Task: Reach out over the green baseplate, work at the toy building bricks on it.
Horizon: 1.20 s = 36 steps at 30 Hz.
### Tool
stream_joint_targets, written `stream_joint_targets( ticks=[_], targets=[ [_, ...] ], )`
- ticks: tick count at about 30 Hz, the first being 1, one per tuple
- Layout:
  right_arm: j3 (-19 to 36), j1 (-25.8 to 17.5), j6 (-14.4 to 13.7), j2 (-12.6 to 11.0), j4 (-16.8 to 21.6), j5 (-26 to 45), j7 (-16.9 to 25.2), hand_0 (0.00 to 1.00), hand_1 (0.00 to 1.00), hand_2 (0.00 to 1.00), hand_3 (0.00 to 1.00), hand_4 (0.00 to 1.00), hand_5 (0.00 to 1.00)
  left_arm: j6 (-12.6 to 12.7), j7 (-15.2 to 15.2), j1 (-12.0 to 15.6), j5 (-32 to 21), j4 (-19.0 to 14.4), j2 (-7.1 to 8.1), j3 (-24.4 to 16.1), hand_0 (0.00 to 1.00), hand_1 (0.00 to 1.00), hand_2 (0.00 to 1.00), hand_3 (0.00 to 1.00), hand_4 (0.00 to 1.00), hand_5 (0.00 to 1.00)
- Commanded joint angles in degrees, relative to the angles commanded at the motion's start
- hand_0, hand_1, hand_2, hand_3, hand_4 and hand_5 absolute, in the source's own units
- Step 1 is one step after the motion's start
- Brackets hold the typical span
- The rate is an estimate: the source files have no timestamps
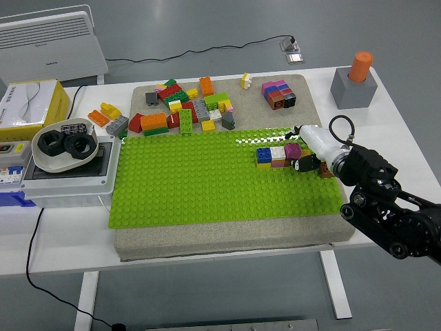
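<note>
The green baseplate (207, 179) lies on a beige mat in the middle of the table. Near its right edge stands a short row of bricks: a blue brick on yellow (263, 155), a white brick (278, 153) and a magenta brick (292, 149). My right hand (303, 163), black with a white shell on its back, reaches in from the right. Its fingers curl around the row's right end and close on the magenta brick, which sits a little higher than its neighbours. The hand hides what lies behind it. The left arm is out of sight.
Several loose bricks (182, 110) lie on the mat behind the baseplate, with a small stacked cluster (278, 94) at the back right. A grey block with an orange cylinder (353, 86) stands at the far right. A white bowl with black rings (63, 145) sits at the left.
</note>
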Motion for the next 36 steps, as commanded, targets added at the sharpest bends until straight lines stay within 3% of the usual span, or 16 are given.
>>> stream_joint_targets(
  ticks=[24, 25, 30, 31, 36],
  targets=[
    [0.6, 0.0, 0.0, -0.5, 0.9, 0.8, 0.6, 0.802, 0.823, 0.859, 0.676, 0.689, 0.086, -1.1, 0.2, 0.0, 0.3, 0.0, 0.08, -0.1, 0.727, 0.371, 0.327, 0.505, 0.282, 0.002],
    [0.7, -0.1, -0.1, -0.6, 1.1, 0.7, 0.7, 0.802, 0.824, 0.865, 0.722, 0.87, 0.185, -1.1, 0.2, 0.0, 0.3, 0.0, 0.08, -0.1, 0.728, 0.371, 0.327, 0.505, 0.282, 0.002],
    [1.4, -0.7, -0.2, -1.2, 2.5, -2.4, 0.7, 0.802, 0.824, 0.865, 0.722, 0.87, 0.185, -1.0, 0.2, 0.0, 0.2, 0.0, 0.04, -0.1, 0.728, 0.371, 0.327, 0.505, 0.282, 0.002],
    [1.6, -0.9, -0.2, -1.4, 3.0, -3.2, 0.6, 0.803, 0.826, 0.866, 0.685, 0.975, 0.348, -1.0, 0.2, 0.0, 0.2, 0.0, 0.01, -0.1, 0.729, 0.371, 0.326, 0.506, 0.275, 0.002],
    [2.3, -2.3, -0.3, -2.4, 5.4, -6.7, 0.6, 0.803, 0.826, 0.866, 0.685, 0.975, 0.348, -0.9, 0.2, 0.1, 0.0, 0.0, -0.07, -0.2, 0.729, 0.371, 0.326, 0.506, 0.275, 0.002]
  ],
)
